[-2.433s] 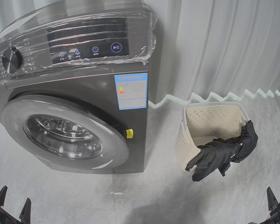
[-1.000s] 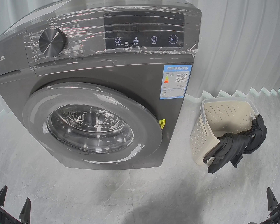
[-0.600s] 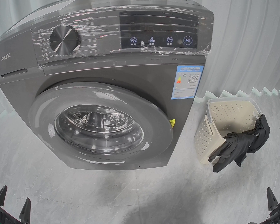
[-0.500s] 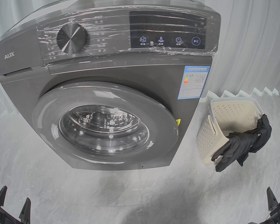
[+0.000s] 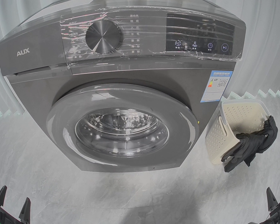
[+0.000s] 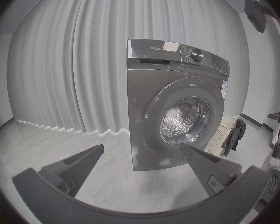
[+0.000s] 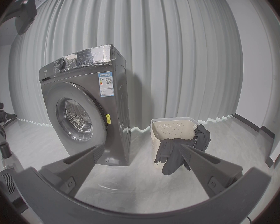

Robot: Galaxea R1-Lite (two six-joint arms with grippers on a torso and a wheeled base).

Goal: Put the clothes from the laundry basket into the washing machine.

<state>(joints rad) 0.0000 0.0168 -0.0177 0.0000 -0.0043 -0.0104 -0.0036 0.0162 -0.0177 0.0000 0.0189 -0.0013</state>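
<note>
Task status: no transfer has been made. The washing machine (image 5: 130, 87) has its door (image 5: 121, 131) closed, and the drum behind the glass looks empty. The laundry basket (image 5: 239, 109) stands on the floor just beside the machine. One dark garment (image 5: 252, 142) hangs over its rim, partly inside and partly outside. The left pincer (image 5: 15, 194) and right pincer (image 5: 277, 184) are spread wide, empty, and well apart from the basket. Remaining: open the door, load the garment.
</note>
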